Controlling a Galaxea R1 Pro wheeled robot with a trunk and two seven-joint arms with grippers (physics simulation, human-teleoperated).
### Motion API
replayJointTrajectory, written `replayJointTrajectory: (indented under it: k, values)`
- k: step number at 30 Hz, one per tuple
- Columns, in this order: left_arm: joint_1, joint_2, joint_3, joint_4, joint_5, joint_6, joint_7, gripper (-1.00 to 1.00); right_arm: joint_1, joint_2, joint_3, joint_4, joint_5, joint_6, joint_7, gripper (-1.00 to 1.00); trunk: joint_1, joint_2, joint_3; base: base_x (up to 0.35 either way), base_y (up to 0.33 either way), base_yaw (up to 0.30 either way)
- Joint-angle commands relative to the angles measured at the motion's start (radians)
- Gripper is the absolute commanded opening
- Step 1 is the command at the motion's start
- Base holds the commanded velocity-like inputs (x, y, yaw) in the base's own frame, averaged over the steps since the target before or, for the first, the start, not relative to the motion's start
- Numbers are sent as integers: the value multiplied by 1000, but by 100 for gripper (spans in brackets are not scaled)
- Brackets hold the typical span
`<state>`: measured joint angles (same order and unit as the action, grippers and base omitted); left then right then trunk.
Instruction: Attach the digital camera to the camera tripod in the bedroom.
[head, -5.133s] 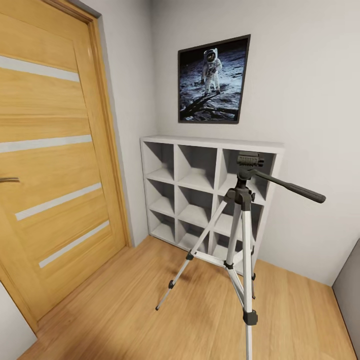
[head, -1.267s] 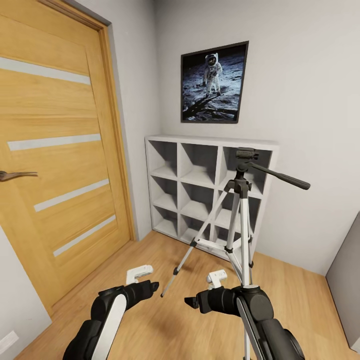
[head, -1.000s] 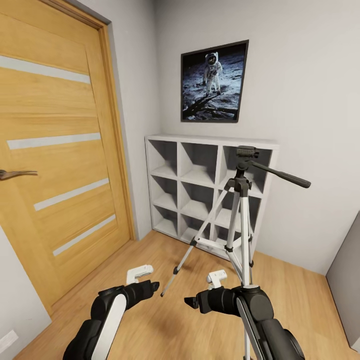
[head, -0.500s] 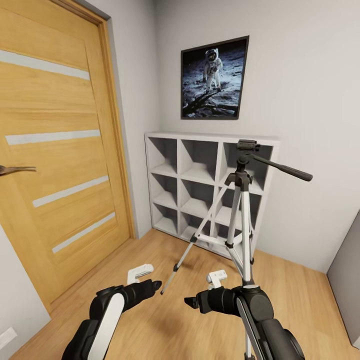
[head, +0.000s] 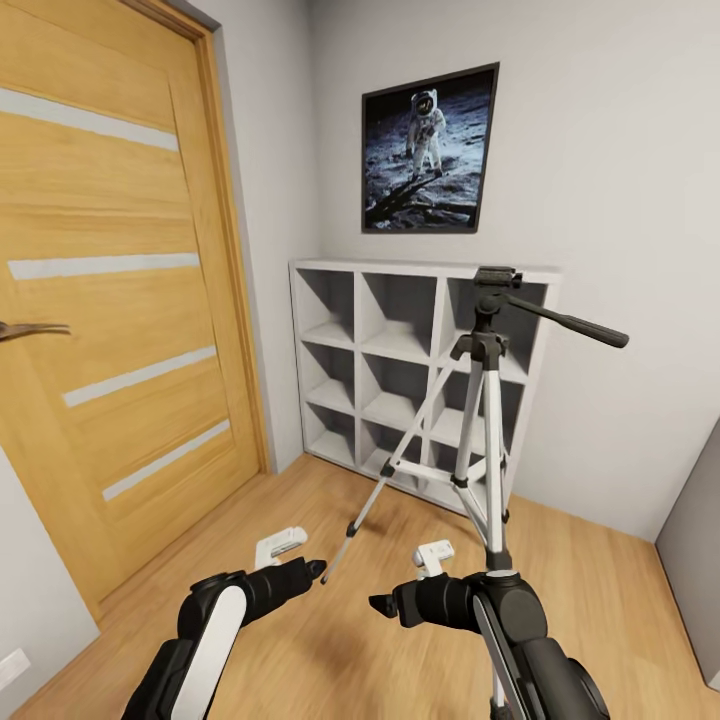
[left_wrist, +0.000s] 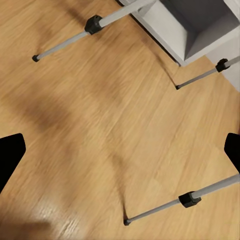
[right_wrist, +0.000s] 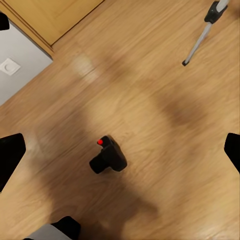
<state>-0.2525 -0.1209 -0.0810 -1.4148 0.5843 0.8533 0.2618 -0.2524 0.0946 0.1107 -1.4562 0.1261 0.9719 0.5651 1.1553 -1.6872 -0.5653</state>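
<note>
The camera tripod (head: 487, 400) stands on the wood floor in front of the white cube shelf (head: 345, 340), its black head (head: 496, 278) bare and its pan handle (head: 570, 326) pointing right. Its silver legs (left_wrist: 65, 44) also cross the left wrist view. The digital camera (right_wrist: 108, 157), black with a red button (right_wrist: 100, 142), lies on the floor below my right gripper (right_wrist: 120, 152). Both grippers hang low in front of me, left gripper (head: 300, 573) and right gripper (head: 385, 604), each open and holding nothing. The left gripper (left_wrist: 120, 155) looks down on bare planks between the legs.
A wooden door (head: 120, 300) with pale stripes and a handle (head: 30, 328) fills the left side. The astronaut picture (head: 428, 150) hangs above the shelf. A grey panel (head: 697, 560) rises at the right edge. A wall socket (right_wrist: 9, 66) sits by the door frame.
Both arms have come into the head view since five seconds ago. Over the last second the camera has shifted slightly, so the room sits a bit higher; the grippers have stayed put.
</note>
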Motion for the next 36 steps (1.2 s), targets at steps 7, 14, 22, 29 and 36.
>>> replayJointTrajectory:
  k: [7, 14, 22, 29, 36]
  values:
    - [-1, 0, -1, 7, 16, -2, 9, 100, -1, -2, -1, -1, 12, 4, 9, 100, 27, -50, -23, 0, 0, 0]
    - [-1, 0, -3, 27, 11, -5, 15, 100, -1, -6, -1, -1, 10, 4, 9, 100, 54, -99, -45, 0, 0, 0]
    - [-1, 0, -2, 31, 12, -5, 11, 100, -1, -10, 1, -2, 9, 5, 10, 100, 84, -155, -70, 0, 0, 0]
    - [-1, 3, -1, 32, 7, -6, 20, 100, -1, -14, -3, -3, 11, -6, 13, 100, 111, -204, -92, 0, 0, 0]
    - [-1, 3, -2, 33, 3, -6, 21, 100, -1, -13, -6, -4, 12, -7, 13, 100, 138, -253, -114, 0, 0, 0]
